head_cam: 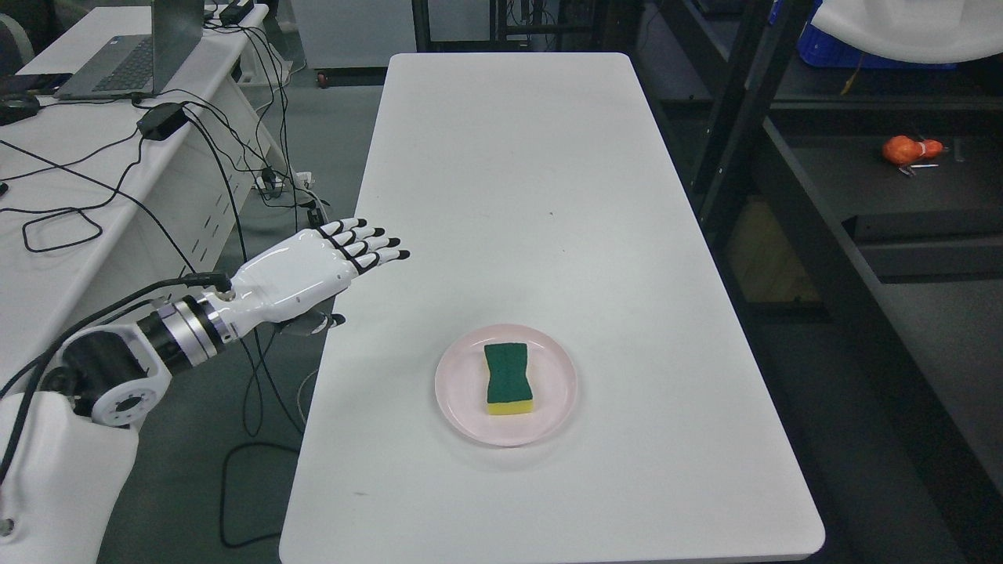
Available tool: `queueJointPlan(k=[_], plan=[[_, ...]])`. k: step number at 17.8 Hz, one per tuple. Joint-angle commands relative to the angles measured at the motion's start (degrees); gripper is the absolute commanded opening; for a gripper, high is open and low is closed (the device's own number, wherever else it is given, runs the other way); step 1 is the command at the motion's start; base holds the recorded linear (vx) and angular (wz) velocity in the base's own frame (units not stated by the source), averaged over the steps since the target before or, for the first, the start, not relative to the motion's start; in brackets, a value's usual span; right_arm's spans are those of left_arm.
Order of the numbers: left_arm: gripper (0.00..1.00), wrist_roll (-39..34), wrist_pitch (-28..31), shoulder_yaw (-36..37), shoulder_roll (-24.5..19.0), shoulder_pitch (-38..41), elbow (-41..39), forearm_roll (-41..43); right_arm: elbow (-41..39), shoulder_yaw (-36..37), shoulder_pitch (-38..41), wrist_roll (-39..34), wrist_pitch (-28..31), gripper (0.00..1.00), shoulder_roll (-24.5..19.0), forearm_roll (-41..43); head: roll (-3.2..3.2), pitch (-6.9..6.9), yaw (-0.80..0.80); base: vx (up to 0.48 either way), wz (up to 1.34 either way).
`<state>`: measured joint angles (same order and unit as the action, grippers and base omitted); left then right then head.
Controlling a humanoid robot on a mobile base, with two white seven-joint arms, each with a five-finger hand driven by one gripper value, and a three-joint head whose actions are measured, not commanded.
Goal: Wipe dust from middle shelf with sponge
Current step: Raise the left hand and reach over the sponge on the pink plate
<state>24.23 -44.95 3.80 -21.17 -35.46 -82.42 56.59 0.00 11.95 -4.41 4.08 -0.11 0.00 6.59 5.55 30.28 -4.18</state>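
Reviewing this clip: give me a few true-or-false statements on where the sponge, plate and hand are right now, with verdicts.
1. The sponge lies on the pink plate. True.
2. The left hand grasps the sponge. False: it is open, off the white table's left edge, holding nothing.
3. The sponge's green side faces up. True.
4. The plate sits at the table's far end. False: it sits near the front.
5. A laptop stands on the white table. False: it is on the desk at left.

Left hand out flat beside the white surface, sponge waiting on its plate.

The left hand (pixel 313 270) hovers at the surface's (pixel 533 196) nine o'clock edge, fingers (pixel 368 243) straight and together, holding nothing. Toward four o'clock from it, well apart, a green-and-yellow sponge (pixel 508 377) lies flat in a pale pink plate (pixel 462 392). A laptop (pixel 141 51) sits at eleven o'clock.
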Motion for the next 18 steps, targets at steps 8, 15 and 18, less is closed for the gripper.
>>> queueJointPlan(k=[8,15,18], plan=[[0.89,0.0,0.0,20.4,10.2,-5.1,7.7,6.6,-1.0,0.0,0.0,0.0,4.2,1.0,1.0,0.0,0.0,0.0,0.0,0.0,0.0],[0.89,0.0,0.0,24.8,12.1,-4.5,7.6,7.0,-1.0,0.0,0.0,0.0,4.2,1.0,1.0,0.0,0.0,0.0,0.0,0.0,0.0],[0.89,0.0,0.0,24.0,12.0,-3.5,7.6,8.2,-1.0,0.0,0.0,0.0,4.2,1.0,1.0,0.0,0.0,0.0,0.0,0.0,0.0]])
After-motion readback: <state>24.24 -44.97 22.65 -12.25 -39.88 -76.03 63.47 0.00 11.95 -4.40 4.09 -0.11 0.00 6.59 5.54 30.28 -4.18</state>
